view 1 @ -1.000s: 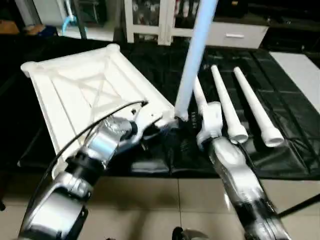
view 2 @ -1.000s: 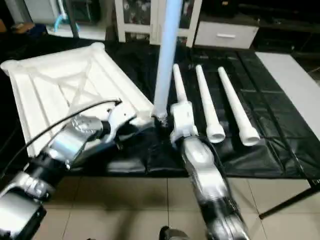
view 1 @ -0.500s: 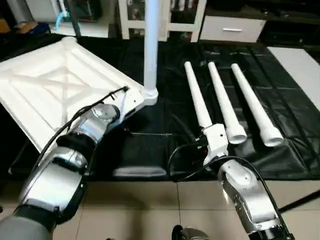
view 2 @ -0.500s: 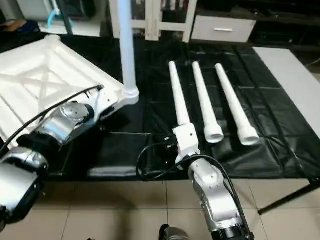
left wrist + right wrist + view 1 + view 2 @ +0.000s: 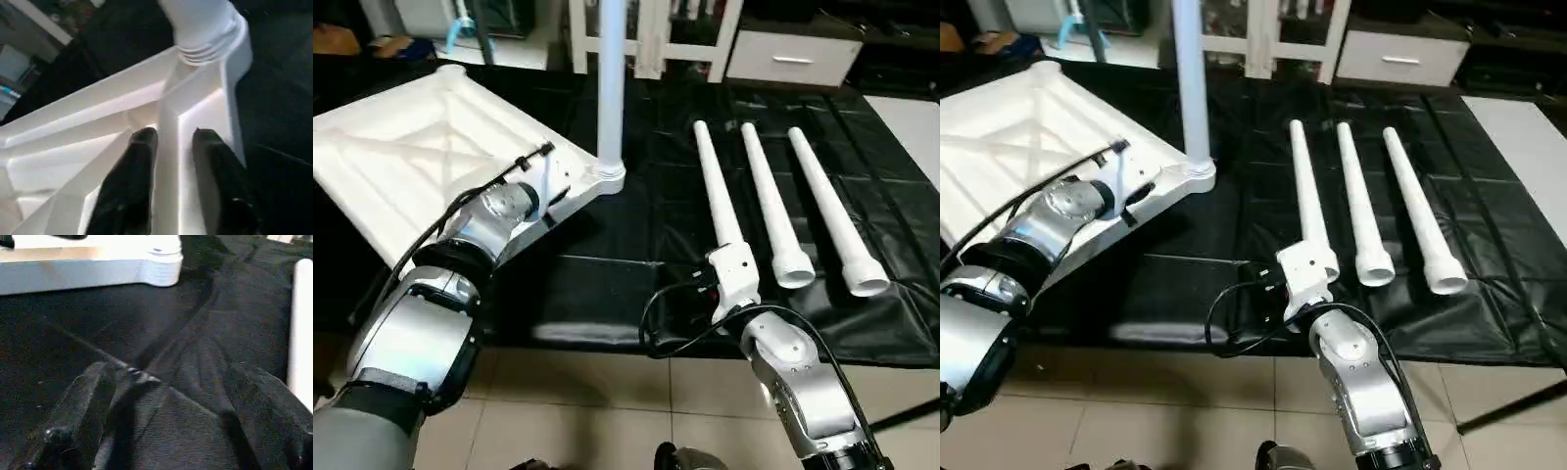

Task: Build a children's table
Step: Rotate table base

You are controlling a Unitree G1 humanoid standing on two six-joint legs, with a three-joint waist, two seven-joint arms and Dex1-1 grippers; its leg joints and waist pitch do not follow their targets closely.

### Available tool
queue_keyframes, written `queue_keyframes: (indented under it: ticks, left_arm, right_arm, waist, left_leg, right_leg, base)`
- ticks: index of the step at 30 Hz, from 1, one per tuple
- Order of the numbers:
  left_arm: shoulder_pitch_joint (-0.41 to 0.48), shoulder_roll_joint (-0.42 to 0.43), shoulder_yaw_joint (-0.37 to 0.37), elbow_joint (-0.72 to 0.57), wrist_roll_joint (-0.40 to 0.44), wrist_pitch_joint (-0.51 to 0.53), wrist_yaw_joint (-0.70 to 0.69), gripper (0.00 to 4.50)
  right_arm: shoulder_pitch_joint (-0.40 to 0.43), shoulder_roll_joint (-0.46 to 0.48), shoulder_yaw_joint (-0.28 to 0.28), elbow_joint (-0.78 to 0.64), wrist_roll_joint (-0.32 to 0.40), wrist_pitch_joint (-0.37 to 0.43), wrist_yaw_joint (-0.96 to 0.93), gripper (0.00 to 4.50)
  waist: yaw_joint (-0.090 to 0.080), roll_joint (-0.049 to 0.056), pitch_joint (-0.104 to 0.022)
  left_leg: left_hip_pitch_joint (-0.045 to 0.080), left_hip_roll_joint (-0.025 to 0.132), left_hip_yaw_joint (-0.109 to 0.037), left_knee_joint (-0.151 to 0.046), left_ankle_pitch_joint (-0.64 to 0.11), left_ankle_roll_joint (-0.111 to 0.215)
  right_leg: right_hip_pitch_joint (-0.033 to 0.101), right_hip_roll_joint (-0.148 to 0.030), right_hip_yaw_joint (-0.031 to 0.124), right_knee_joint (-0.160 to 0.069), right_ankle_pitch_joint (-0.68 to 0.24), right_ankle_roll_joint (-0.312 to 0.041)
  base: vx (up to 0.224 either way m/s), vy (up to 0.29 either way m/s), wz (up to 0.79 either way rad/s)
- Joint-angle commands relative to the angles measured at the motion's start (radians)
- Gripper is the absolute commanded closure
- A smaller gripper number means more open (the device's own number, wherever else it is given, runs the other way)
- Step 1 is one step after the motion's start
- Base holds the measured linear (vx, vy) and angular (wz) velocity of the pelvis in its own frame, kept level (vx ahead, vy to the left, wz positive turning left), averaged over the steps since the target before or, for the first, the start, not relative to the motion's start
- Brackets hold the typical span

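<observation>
The tabletop (image 5: 431, 147) is lying upside down on the black surface (image 5: 636, 245), ribs facing up, out to the robot's left. One leg (image 5: 610, 88) is already standing upright in the near corner socket (image 5: 605, 178). The other three are lying side by side on the robot's right: the nearest leg (image 5: 1308, 201), the middle leg (image 5: 1361, 211) and the far leg (image 5: 1420, 215). Their long axes are all running away from the robot, thin ends far off and wide socket ends close in.

The left claw (image 5: 171, 147) is sitting down on the tabletop just short of the filled socket, its two fingers (image 5: 134, 181) nearly together, straddling a thin upright rib. Whether they are actually pinching that rib I cannot tell for sure, but it looks like a steadying hold on the top.

The right claw (image 5: 181, 416) is hovering wide open over bare black sheet, holding nothing. The nearest leg is lying just beside it, with its shaft showing as a white bar (image 5: 299, 328) off one fingertip.

So the right arm is clearly the nearer one for the next leg. Since that leg's length is running straight ahead of the claw, the fingers would probably need to close across it, from either side, near the wide end.
</observation>
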Motion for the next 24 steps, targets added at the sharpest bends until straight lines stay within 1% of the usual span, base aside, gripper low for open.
queue_keyframes:
  ticks: [1,2,3,4,5,6,7,8,9,10,11,12,13,14,15,16,17,18,19,20,21,22,23,24]
  left_arm:
    - [-0.023,-0.002,0.037,0.009,-0.035,-0.015,-0.021,2.90]
    - [-0.021,-0.002,0.048,-0.002,-0.049,-0.012,-0.044,2.90]
    - [-0.011,-0.003,0.078,-0.051,-0.101,0.007,-0.135,2.90]
    - [-0.011,-0.003,0.079,-0.052,-0.102,0.008,-0.137,2.90]
    - [0.000,0.001,0.098,-0.091,-0.137,0.029,-0.211,2.90]
    - [0.017,0.010,0.105,-0.143,-0.165,0.059,-0.278,2.90]
    - [0.090,0.069,0.093,-0.337,-0.225,0.163,-0.457,2.90]
    - [0.103,0.082,0.088,-0.371,-0.234,0.179,-0.485,2.90]
    - [0.118,0.095,0.082,-0.408,-0.243,0.197,-0.516,2.90]
    - [0.180,0.168,0.064,-0.549,-0.276,0.245,-0.599,2.90]
    - [0.213,0.217,0.054,-0.620,-0.296,0.274,-0.647,2.90]
    - [0.213,0.217,0.054,-0.620,-0.296,0.274,-0.647,2.90]
    - [0.297,0.352,0.015,-0.761,-0.303,0.313,-0.753,2.90]
    - [0.329,0.404,0.000,-0.803,-0.299,0.325,-0.795,2.90]
    - [0.366,0.464,-0.021,-0.838,-0.282,0.340,-0.839,2.90]
    - [0.388,0.500,-0.032,-0.854,-0.267,0.343,-0.863,2.90]
    - [0.410,0.536,-0.042,-0.869,-0.250,0.355,-0.882,2.90]
    - [0.424,0.554,-0.040,-0.879,-0.234,0.371,-0.893,2.90]
    - [0.445,0.586,-0.033,-0.891,-0.198,0.389,-0.906,2.90]
    - [0.463,0.608,-0.024,-0.914,-0.185,0.412,-0.916,2.90]
    - [0.477,0.625,-0.018,-0.935,-0.177,0.429,-0.925,2.90]
    - [0.495,0.646,-0.010,-0.962,-0.179,0.456,-0.937,2.90]
    - [0.507,0.662,-0.010,-0.977,-0.177,0.468,-0.944,2.90]
    - [0.514,0.677,-0.016,-0.977,-0.161,0.466,-0.946,2.90]
  right_arm:
    - [0.010,-0.007,0.005,-0.024,-0.001,0.017,-0.008,0.64]
    - [0.010,-0.006,0.004,-0.026,0.000,0.018,-0.010,0.64]
    - [0.010,-0.004,-0.002,-0.032,0.004,0.019,-0.012,0.64]
    - [0.010,-0.004,-0.002,-0.032,0.004,0.019,-0.012,0.64]
    - [0.012,-0.001,-0.006,-0.038,0.007,0.022,-0.011,0.64]
    - [0.013,-0.002,-0.008,-0.044,0.011,0.021,-0.005,0.64]
    - [0.020,-0.008,-0.010,-0.066,0.026,0.028,0.019,0.64]
    - [0.021,-0.009,-0.010,-0.069,0.027,0.029,0.024,0.64]
    - [0.023,-0.010,-0.010,-0.073,0.029,0.030,0.029,0.64]
    - [0.032,-0.021,-0.002,-0.097,0.045,0.030,0.067,0.64]
    - [0.038,-0.027,0.002,-0.112,0.057,0.035,0.086,0.64]
    - [0.038,-0.027,0.002,-0.112,0.057,0.035,0.086,0.64]
    - [0.049,-0.050,0.018,-0.143,0.080,0.039,0.139,0.64]
    - [0.052,-0.060,0.024,-0.155,0.091,0.043,0.160,0.64]
    - [0.056,-0.071,0.029,-0.169,0.108,0.046,0.188,0.64]
    - [0.057,-0.078,0.031,-0.175,0.117,0.048,0.203,0.64]
    - [0.058,-0.085,0.033,-0.180,0.125,0.049,0.219,0.64]
    - [0.058,-0.089,0.035,-0.183,0.129,0.050,0.227,0.64]
    - [0.058,-0.097,0.038,-0.185,0.134,0.050,0.243,0.64]
    - [0.057,-0.100,0.039,-0.187,0.133,0.051,0.251,0.64]
    - [0.057,-0.103,0.040,-0.188,0.132,0.052,0.256,0.64]
    - [0.057,-0.104,0.041,-0.189,0.132,0.053,0.262,0.64]
    - [0.057,-0.106,0.042,-0.188,0.131,0.053,0.266,0.64]
    - [0.057,-0.108,0.044,-0.188,0.128,0.052,0.268,0.64]
  waist:
    - [0.008,0.021,-0.084]
    - [0.007,0.018,-0.085]
    - [0.008,0.017,-0.084]
    - [0.011,0.020,-0.086]
    - [0.011,0.022,-0.085]
    - [0.016,0.019,-0.085]
    - [0.020,0.021,-0.086]
    - [0.023,0.021,-0.086]
    - [0.020,0.025,-0.088]
    - [0.017,0.027,-0.087]
    - [0.017,0.021,-0.088]
    - [0.015,0.024,-0.089]
    - [0.014,0.024,-0.087]
    - [0.012,0.024,-0.087]
    - [0.006,0.027,-0.074]
    - [0.000,0.028,-0.072]
    - [-0.002,0.028,-0.068]
    - [0.000,0.030,-0.069]
    - [0.003,0.027,-0.067]
    - [0.003,0.027,-0.065]
    - [0.003,0.028,-0.062]
    - [0.005,0.028,-0.064]
    - [0.004,0.027,-0.060]
    - [0.004,0.020,-0.058]
  left_leg:
    - [0.012,0.007,0.012,-0.063,-0.254,0.060]
    - [0.012,0.006,0.013,-0.064,-0.259,0.059]
    - [0.010,0.005,0.013,-0.064,-0.266,0.055]
    - [0.011,0.007,0.012,-0.064,-0.271,0.050]
    - [0.012,0.008,0.012,-0.064,-0.276,0.049]
    - [0.011,0.010,0.012,-0.067,-0.274,0.042]
    - [0.008,0.014,0.011,-0.069,-0.265,0.039]
    - [0.008,0.019,0.010,-0.071,-0.253,0.038]
    - [0.005,0.018,0.010,-0.071,-0.236,0.036]
    - [0.007,0.017,0.013,-0.069,-0.243,0.034]
    - [0.008,0.020,0.012,-0.071,-0.247,0.030]
    - [0.002,0.020,0.011,-0.072,-0.237,0.030]
    - [0.014,0.018,0.016,-0.067,-0.252,0.022]
    - [0.006,0.019,0.012,-0.071,-0.246,0.017]
    - [0.007,0.018,0.017,-0.077,-0.284,0.015]
    - [0.013,0.018,0.016,-0.077,-0.320,0.009]
    - [0.013,0.014,0.018,-0.077,-0.334,0.006]
    - [0.020,0.015,0.017,-0.077,-0.345,0.000]
    - [0.033,0.015,0.022,-0.075,-0.353,-0.006]
    - [0.033,0.017,0.022,-0.077,-0.357,-0.009]
    - [0.030,0.015,0.020,-0.080,-0.370,-0.012]
    - [0.033,0.015,0.019,-0.079,-0.375,-0.016]
    - [0.030,0.016,0.017,-0.083,-0.382,-0.018]
    - [0.028,0.012,0.016,-0.083,-0.392,-0.017]
  right_leg:
    - [0.069,-0.038,0.042,-0.061,-0.333,-0.176]
    - [0.069,-0.036,0.042,-0.062,-0.321,-0.180]
    - [0.071,-0.038,0.042,-0.061,-0.317,-0.185]
    - [0.069,-0.038,0.043,-0.060,-0.310,-0.193]
    - [0.068,-0.038,0.043,-0.059,-0.305,-0.195]
    - [0.073,-0.042,0.045,-0.054,-0.293,-0.205]
    - [0.076,-0.045,0.047,-0.046,-0.273,-0.213]
    - [0.079,-0.049,0.050,-0.041,-0.255,-0.224]
    - [0.079,-0.045,0.050,-0.032,-0.224,-0.228]
    - [0.074,-0.041,0.051,-0.032,-0.218,-0.227]
    - [0.078,-0.045,0.052,-0.029,-0.217,-0.229]
    - [0.082,-0.047,0.053,-0.024,-0.212,-0.228]
    - [0.070,-0.043,0.055,-0.028,-0.225,-0.223]
    - [0.078,-0.045,0.057,-0.019,-0.220,-0.221]
    - [0.068,-0.036,0.057,-0.029,-0.283,-0.195]
    - [0.066,-0.038,0.060,-0.033,-0.337,-0.177]
    - [0.064,-0.034,0.060,-0.037,-0.365,-0.167]
    - [0.061,-0.036,0.060,-0.041,-0.387,-0.161]
    - [0.048,-0.033,0.063,-0.045,-0.394,-0.165]
    - [0.048,-0.032,0.064,-0.046,-0.400,-0.164]
    - [0.049,-0.031,0.064,-0.048,-0.437,-0.150]
    - [0.049,-0.032,0.065,-0.048,-0.449,-0.145]
    - [0.047,-0.031,0.068,-0.049,-0.466,-0.136]
    - [0.045,-0.028,0.070,-0.052,-0.489,-0.124]
  base:
    - [0.000,0.000,0.00]
    - [0.000,0.000,0.00]
    - [0.000,0.000,0.00]
    - [0.000,0.000,0.00]
    - [0.000,0.000,0.00]
    - [0.000,0.000,0.00]
    - [0.000,0.000,0.00]
    - [0.000,0.000,0.00]
    - [0.000,0.000,0.00]
    - [0.000,0.000,0.00]
    - [0.000,0.000,0.00]
    - [0.000,0.000,0.00]
    - [0.000,0.000,0.00]
    - [0.000,0.000,0.00]
    - [0.000,0.000,0.00]
    - [0.000,0.000,0.00]
    - [0.000,0.000,0.00]
    - [0.000,0.000,0.00]
    - [0.000,0.000,0.00]
    - [0.000,0.000,0.00]
    - [0.000,0.000,0.00]
    - [0.000,0.000,0.00]
    - [0.000,0.000,0.00]
    - [0.000,0.000,0.00]
